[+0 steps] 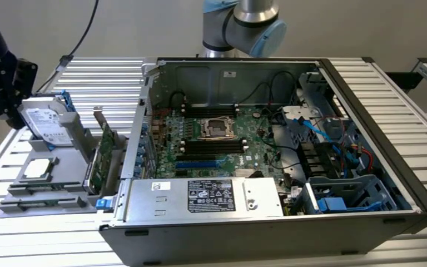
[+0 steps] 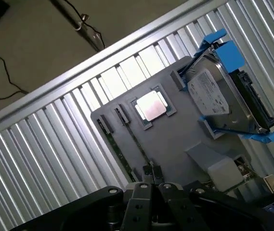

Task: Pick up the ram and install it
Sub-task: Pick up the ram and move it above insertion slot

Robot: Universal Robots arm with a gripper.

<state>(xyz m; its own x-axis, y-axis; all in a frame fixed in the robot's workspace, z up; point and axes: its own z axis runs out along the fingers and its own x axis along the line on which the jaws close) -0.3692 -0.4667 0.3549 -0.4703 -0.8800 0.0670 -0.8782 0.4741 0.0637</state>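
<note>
Sheet-steel power supply (image 1: 206, 196) lies along the near wall of the open computer case (image 1: 413, 183), label up. A blue drive cage (image 1: 344, 194) sits beside it at the near right corner. The case rests on a slatted aluminium table (image 1: 35, 245).

Exterior view's left, outside the case: grey holder tray (image 1: 20, 206) on the table.
- The ram (image 2: 122, 149) stands on edge in a slot of this tray – in the wrist view a thin green strip just beside the processor chip (image 1: 37, 168), on the side away from the hard drive (image 1: 46, 118). It is not yet installed in the case.
- Hard drive in its blue carrier leans at the tray's far end.
- Green expansion card (image 1: 104, 150) stands upright between the tray and the case wall.

Further back, inside the case: green motherboard (image 1: 165, 139), with the processor socket (image 1: 217, 127) at its middle and long black slots (image 1: 213, 147) on the near and far sides of the socket.

Far left: gripper (image 2: 151, 174) hangs over the tray's far end, beside the hard drive. Its fingers are drawn together with nothing between them. In the wrist view the tips overlap one end of the ram strip – whether they touch it cannot be told.

Arm base joint (image 1: 243, 25) stands behind the case's far wall
</note>
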